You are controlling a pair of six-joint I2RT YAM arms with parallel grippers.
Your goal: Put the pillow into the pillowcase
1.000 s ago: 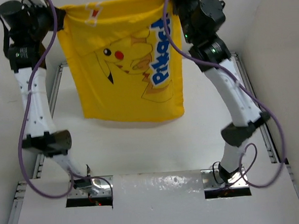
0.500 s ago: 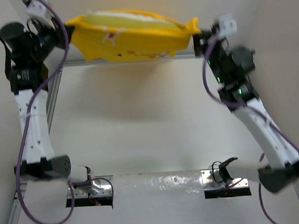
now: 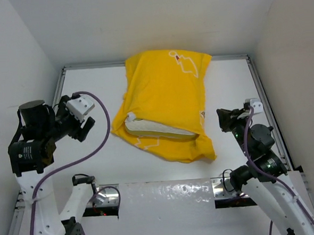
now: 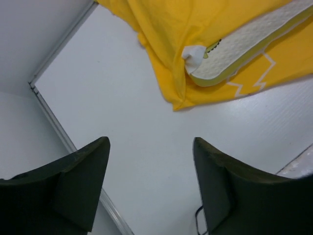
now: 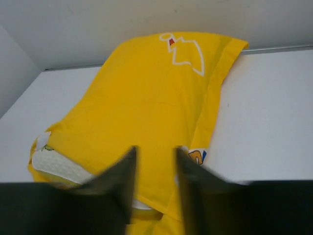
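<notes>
The pillowcase [image 3: 168, 90] is bright yellow, with a white zigzag outline and a small red patch near its far end, and another jagged white outline by its near edge. The pillow [image 3: 156, 129] showing at its mouth is cream-white with a fine dimpled texture and a yellow-green edge. The table [image 3: 91, 84] is plain white.

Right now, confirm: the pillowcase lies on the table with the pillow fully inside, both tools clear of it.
Not fully: the left wrist view shows the pillow poking out of the pillowcase at its open end. The rest holds: it lies on the table, left tool and right tool clear.
</notes>
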